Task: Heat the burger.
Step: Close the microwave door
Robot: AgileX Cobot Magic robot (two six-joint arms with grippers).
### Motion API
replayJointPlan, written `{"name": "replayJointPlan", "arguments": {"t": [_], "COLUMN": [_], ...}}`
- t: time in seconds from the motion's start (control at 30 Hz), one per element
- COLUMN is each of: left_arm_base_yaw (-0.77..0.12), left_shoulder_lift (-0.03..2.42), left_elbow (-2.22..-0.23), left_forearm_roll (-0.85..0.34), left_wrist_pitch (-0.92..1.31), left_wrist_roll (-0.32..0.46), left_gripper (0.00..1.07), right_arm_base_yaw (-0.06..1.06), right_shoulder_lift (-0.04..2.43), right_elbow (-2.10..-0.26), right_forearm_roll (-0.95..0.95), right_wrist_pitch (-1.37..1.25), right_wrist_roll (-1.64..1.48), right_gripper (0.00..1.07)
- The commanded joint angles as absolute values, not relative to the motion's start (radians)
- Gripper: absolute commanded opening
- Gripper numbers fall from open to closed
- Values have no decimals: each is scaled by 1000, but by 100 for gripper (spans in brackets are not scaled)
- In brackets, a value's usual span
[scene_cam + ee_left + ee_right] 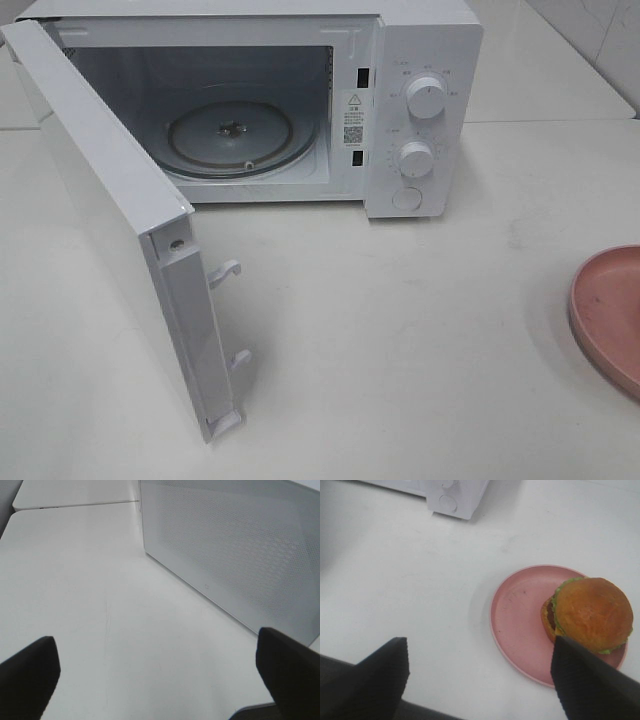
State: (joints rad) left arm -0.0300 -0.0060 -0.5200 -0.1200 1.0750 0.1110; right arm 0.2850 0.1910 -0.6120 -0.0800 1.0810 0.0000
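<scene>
Right tool [479,677] hangs released over the table [410,580], its two dark fingers [367,680] spread wide with white table and the left part of the plate between them. Left tool [150,680] is likewise released, fingers [27,672] well apart above clear table, with the door [235,555] standing near at 1 o'clock.

From the high camera, the table [400,330] lies open from the near edge through the middle. The door [120,220] is swung fully out at 9 o'clock, walling off the left side, its latch hooks [228,270] jutting toward the centre. The plate [610,315] sits at 3 o'clock, cut by the frame edge. The microwave [420,100] stands farthest, at 12 o'clock, cavity open, turntable [228,135] bare.

In the right wrist view, the burger [590,614] sits on the plate [517,617], at its far-right side, just beyond the right-hand finger.
</scene>
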Motion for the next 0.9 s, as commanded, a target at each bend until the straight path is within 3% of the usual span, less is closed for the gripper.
{"name": "replayJointPlan", "arguments": {"t": [0.03, 0.3, 0.9], "left_arm_base_yaw": [-24, -24, -24], "left_shoulder_lift": [-12, -12, -11], "left_elbow": [-518, -518, -518], "left_forearm_roll": [-125, -125, -125], "left_wrist_pitch": [1072, 1072, 1072], "left_wrist_roll": [106, 106, 106], "left_gripper": [100, 100, 100], "right_arm_base_yaw": [191, 118, 117], "right_shoulder_lift": [81, -31, -31], "right_elbow": [-573, -501, -502], "right_forearm_roll": [-75, -59, -58], "right_wrist_pitch": [1074, 993, 993], "right_wrist_roll": [12, 12, 12], "right_gripper": [76, 76, 75]}}
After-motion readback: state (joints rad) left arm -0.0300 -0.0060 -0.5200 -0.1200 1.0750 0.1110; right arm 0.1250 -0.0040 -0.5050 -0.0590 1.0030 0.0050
